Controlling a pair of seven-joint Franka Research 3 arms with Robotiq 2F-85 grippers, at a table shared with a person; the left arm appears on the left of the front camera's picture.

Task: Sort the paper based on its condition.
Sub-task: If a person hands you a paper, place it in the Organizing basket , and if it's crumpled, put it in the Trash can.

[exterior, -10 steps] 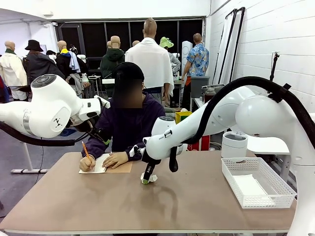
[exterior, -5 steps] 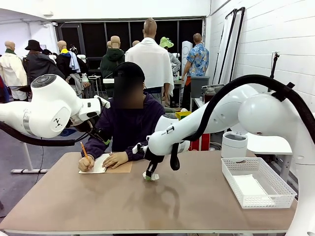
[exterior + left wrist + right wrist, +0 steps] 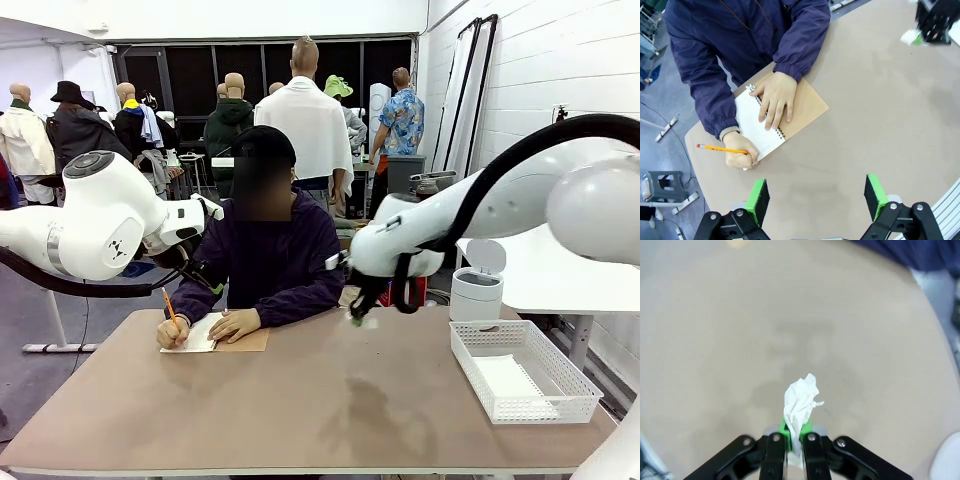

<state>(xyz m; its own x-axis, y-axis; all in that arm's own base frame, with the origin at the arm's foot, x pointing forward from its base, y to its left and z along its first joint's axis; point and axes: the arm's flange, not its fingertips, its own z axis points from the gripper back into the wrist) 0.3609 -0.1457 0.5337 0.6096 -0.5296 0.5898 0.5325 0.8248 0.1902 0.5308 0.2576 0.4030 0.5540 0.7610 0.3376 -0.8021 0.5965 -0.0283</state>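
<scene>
Gripped crumpled paper (image 3: 801,400) tightly in right hand (image 3: 795,442), held above desk (image 3: 250,410), presumably to keep it apart from flat sheet (image 3: 505,378) in basket (image 3: 470,345). Held left hand (image 3: 816,182) spread wide, empty.

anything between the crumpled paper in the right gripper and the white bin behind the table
Nothing visible. The crumpled paper hangs in the right gripper above the table, and the white bin has its lid up.
</scene>
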